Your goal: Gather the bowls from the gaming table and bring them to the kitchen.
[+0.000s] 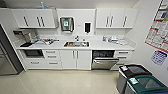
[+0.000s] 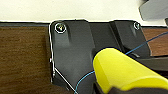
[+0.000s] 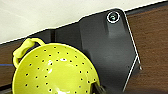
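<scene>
Yellow perforated bowl (image 3: 55, 71), colander-like, lies close under the right wrist; whether either claw is apart, together or clamped cannot be told. A yellow rounded object (image 2: 122, 70) appears at the left wrist. Bins (image 1: 140, 80) stand near right: a clipping risk. Farther off, head view alone shows the kitchen counter (image 1: 100, 45) and sink (image 1: 76, 44).

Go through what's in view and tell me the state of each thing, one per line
Dishwasher: door ajar, tipped out at the top.
Upper cupboards: doors shut.
Cupboard under the sink: doors shut.
Black-lidded bin: lid down.
Green-lidded bin: lid down.
Yellow strainer: seen from above, into its hollow, holed inside, close to the right wrist camera.
</scene>
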Robot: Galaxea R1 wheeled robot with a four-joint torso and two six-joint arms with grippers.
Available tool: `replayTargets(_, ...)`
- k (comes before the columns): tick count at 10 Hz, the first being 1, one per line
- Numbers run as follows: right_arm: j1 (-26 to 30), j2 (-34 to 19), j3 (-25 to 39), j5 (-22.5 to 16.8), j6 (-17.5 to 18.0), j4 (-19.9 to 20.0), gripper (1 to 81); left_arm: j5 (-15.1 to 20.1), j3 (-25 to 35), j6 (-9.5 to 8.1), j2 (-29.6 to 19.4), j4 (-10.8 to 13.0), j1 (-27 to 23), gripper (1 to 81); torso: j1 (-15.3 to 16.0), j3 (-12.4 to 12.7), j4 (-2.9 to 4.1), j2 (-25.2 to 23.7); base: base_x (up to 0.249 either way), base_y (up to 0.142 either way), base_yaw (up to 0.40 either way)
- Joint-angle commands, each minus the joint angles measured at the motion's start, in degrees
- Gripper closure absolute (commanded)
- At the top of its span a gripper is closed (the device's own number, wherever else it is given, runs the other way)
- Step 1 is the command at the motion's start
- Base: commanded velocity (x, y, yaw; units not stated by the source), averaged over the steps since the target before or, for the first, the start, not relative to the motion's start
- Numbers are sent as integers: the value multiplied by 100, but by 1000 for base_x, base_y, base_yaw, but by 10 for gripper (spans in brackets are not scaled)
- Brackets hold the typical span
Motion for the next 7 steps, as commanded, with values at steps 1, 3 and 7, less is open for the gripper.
replayTargets(1, 283, -231, 4, -294, 11, 19, 811, 189, -29, 20, -119, 3, -176, 811, 0, 0, 0, 0, 173, 0, 0)
replayTargets(3, 283, -302, 4, -294, 11, 11, 811, 180, -29, 20, -128, 3, -176, 811, 0, 0, 0, 0, 173, 0, 0)
replayTargets(7, 292, -205, 48, -294, 11, -24, 811, 180, -20, 20, -128, -6, -176, 811, -3, 0, 0, 0, 173, 0, 0)
